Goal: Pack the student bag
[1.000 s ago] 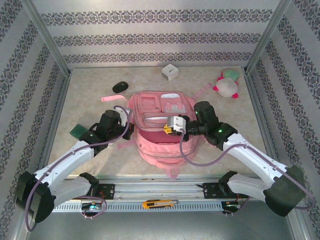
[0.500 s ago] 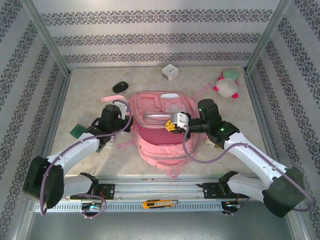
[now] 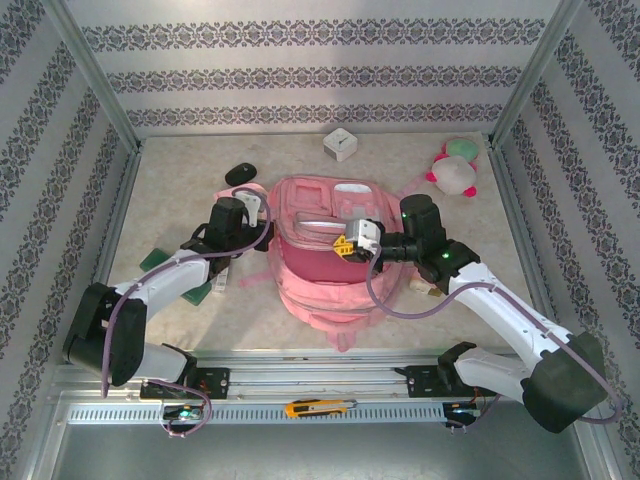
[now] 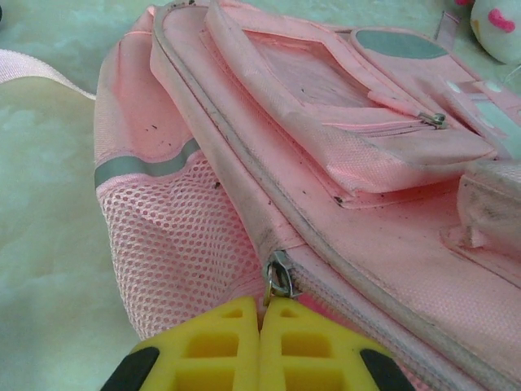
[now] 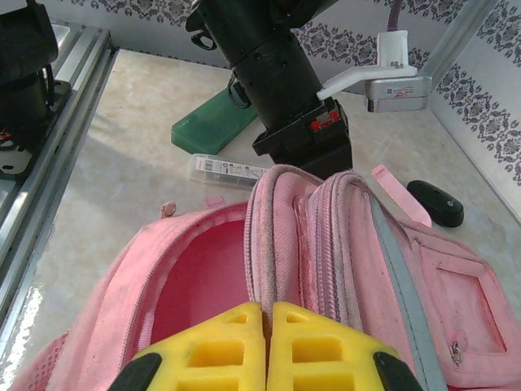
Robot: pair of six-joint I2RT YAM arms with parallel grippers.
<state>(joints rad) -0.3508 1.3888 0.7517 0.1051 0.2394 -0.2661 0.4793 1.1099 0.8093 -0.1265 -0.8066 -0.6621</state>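
At 9 o'clock of the student bag (image 3: 320, 300), which sits mid-counter (image 3: 180, 190) with its main compartment gaping, lies a green case (image 5: 216, 122). The left fingers (image 4: 263, 309) are closed, pinching the bag's zipper pull (image 4: 279, 279). The right fingers (image 5: 267, 314) are clamped on its raised rim. A plush toy (image 3: 455, 172) lies at the bag's 2 o'clock.

The right end effector (image 5: 266, 316) has its yellow fingers pressed together on the rim of the student bag (image 5: 350, 244), whose main compartment gapes, dark pink inside. The left end effector (image 5: 303, 151) meets the bag's other end. Beyond, toward the bench's left edge, lie a green case (image 5: 213, 122) and a clear box (image 5: 224, 169). A black mouse (image 5: 435, 202) sits farther back.
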